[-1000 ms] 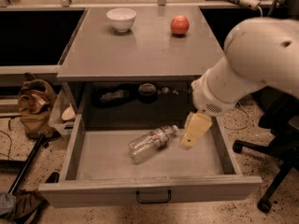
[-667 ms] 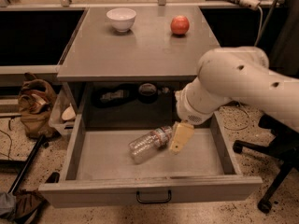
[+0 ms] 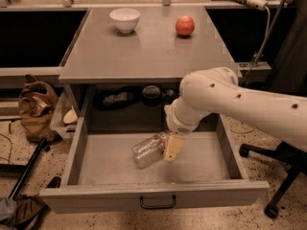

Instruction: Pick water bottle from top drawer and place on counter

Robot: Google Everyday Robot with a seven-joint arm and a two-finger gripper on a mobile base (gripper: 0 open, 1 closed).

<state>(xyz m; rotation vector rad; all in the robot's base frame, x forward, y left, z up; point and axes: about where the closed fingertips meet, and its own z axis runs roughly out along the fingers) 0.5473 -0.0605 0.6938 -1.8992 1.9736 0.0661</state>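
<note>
Water bottle (image 3: 147, 151) lying mid top drawer (image 3: 96, 200): likely light, thin-walled, slick; grip ribbed middle. Gripper (image 3: 173, 148) at neck end, closure cannot tell.

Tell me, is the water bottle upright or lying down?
Lying on its side: the water bottle rests flat on the top drawer floor, the gripper at its neck end.

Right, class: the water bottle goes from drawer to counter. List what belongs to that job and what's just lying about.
Belongs: water bottle, on its side in the top drawer; counter; gripper, beside the bottle.
Lying about: white bowl and red apple on the counter; brown bag on floor.
</note>
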